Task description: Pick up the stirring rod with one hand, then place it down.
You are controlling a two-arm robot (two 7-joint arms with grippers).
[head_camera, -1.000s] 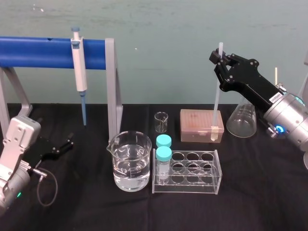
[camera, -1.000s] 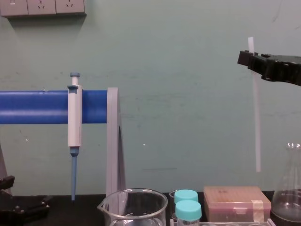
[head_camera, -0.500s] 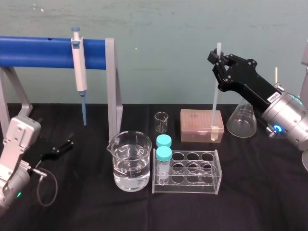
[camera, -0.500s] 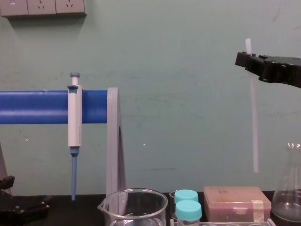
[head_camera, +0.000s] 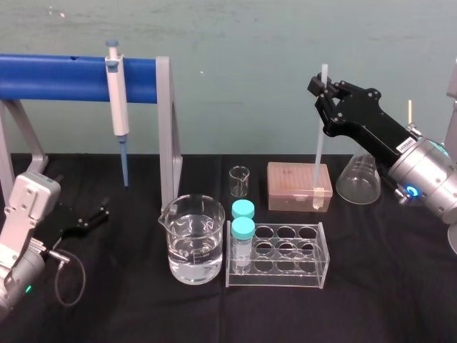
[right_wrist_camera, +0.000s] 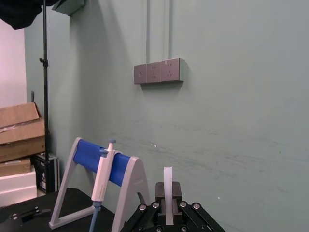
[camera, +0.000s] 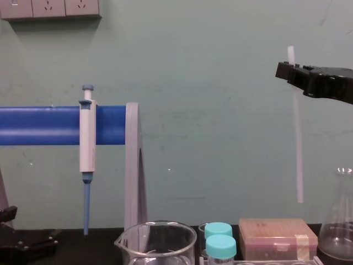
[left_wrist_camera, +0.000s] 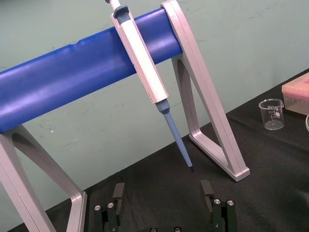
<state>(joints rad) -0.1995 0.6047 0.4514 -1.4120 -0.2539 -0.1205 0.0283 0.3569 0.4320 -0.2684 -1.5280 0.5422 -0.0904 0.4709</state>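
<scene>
The stirring rod (head_camera: 320, 136) hangs almost upright in the air above the pink box (head_camera: 289, 184), its lower end well clear of the table. My right gripper (head_camera: 325, 89) is shut on the rod near its top, and a short stub sticks out above the fingers. In the chest view the rod (camera: 296, 138) drops from the right gripper (camera: 289, 70) at the upper right. The right wrist view shows the rod (right_wrist_camera: 167, 186) pinched between the black jaws. My left gripper (head_camera: 89, 218) rests open on the black cloth at the far left; the left wrist view has it (left_wrist_camera: 162, 188) empty.
A white-and-blue pipette (head_camera: 116, 100) hangs on the blue-barred stand (head_camera: 57, 77) at back left. A water beaker (head_camera: 191, 239), a small beaker (head_camera: 239, 181) and a clear tube rack (head_camera: 285, 254) with two teal-capped tubes stand mid-table. A conical flask (head_camera: 357, 179) sits under the right arm.
My right gripper has shifted slightly to the left with the rod in it, then held still. The left arm has not moved.
</scene>
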